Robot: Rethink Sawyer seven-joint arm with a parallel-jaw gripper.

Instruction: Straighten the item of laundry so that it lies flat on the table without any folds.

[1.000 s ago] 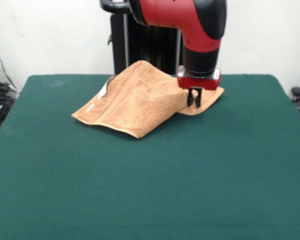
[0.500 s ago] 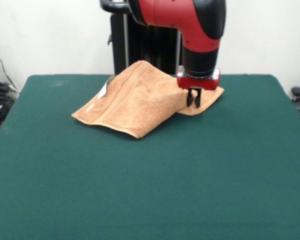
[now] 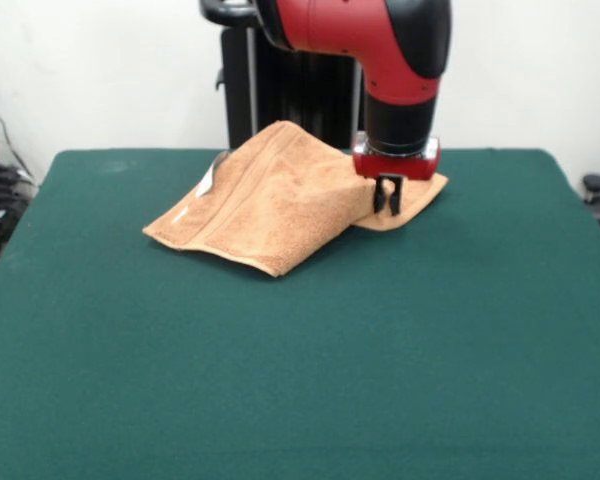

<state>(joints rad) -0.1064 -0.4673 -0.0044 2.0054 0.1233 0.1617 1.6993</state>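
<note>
While I hold the feed on this front view, my gripper (image 3: 387,198) sits low over the towel (image 3: 280,195), its two black fingers (image 3: 394,196) drawn close together with a pinch of the orange-tan cloth between them, so I read it as clenched on the towel's edge. The red collar and black wrist of the arm (image 3: 400,70) rise straight up from it toward twelve o'clock.

From the gripper, the towel spreads toward nine o'clock: a folded, humped mass with a raised ridge at its far side, sloping down to a front corner at about seven o'clock. A flat single layer pokes out at three o'clock just past the fingers. A small white label or loop (image 3: 206,182) shows on the towel's left slope; I can read no writing on it, and I see no brand marks on the arm either.

The towel lies on the far half of the green table (image 3: 300,380), toward twelve o'clock from the table's middle, slightly left of centre.

Against the frames from a second and half a second ago, I notice almost nothing changed: the gripper has stayed still, and the towel's folds and outline look the same
</note>
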